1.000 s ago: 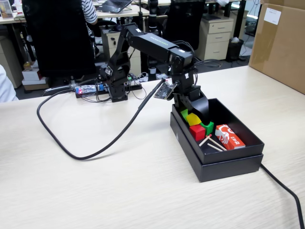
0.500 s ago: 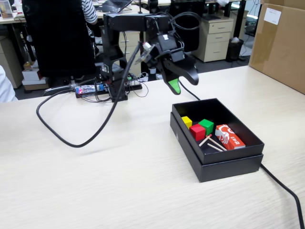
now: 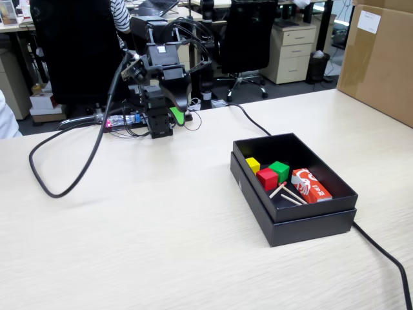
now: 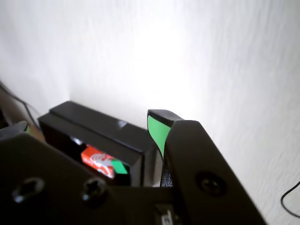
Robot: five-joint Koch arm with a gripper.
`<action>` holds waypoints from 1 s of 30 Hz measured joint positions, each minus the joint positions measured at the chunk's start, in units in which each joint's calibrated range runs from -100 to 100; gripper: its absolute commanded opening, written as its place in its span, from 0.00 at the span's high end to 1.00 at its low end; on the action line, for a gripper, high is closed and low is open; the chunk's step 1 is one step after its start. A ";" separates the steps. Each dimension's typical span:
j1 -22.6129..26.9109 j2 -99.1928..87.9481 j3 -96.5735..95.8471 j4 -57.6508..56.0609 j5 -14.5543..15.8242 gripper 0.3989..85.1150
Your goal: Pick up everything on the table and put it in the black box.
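The black box (image 3: 258, 194) stands on the table at the right of the fixed view. In it lie a yellow cube (image 3: 252, 165), a red cube (image 3: 266, 178), a green cube (image 3: 279, 170), an orange-red carton (image 3: 311, 185) and wooden sticks (image 3: 287, 194). The arm is folded at the back of the table, well left of the box. My gripper (image 3: 176, 117) hangs by the arm's base, green pad showing. In the wrist view the gripper (image 4: 89, 125) is open and empty, its green-padded fingertips (image 4: 158, 131) wide apart. The box (image 4: 93, 124) and carton (image 4: 96, 161) show far beyond.
A thick black cable (image 3: 71, 184) loops over the table at the left. Another cable (image 3: 387, 255) runs past the box's right side. A cardboard box (image 3: 381, 61) stands at the far right. Office chairs and desks are behind the table.
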 measured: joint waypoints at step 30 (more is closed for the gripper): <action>-3.17 -10.49 -59.79 54.90 -7.72 0.39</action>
